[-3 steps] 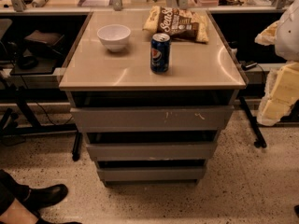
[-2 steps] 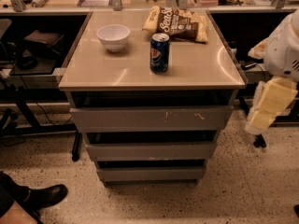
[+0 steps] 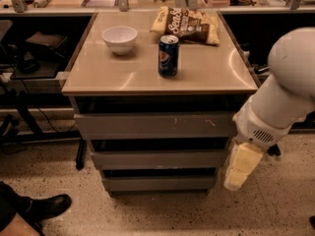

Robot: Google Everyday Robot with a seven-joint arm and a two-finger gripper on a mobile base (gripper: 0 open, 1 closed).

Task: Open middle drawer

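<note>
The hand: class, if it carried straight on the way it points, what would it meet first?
The hand, right of the lowest drawer, points down: probably the speckled floor first, though depth is unclear.

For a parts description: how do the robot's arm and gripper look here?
The arm is smooth white, with rounded shells and a small slotted vent near the wrist. The gripper, just right of the middle drawer, is pale cream and blocky. No cables or markings show.

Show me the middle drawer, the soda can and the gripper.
middle drawer [image 3: 157, 159]: camera view, centre of its grey face.
soda can [image 3: 168, 57]: camera view, blue side.
gripper [image 3: 236, 180]: camera view, pale tip, right of the middle drawer.
</note>
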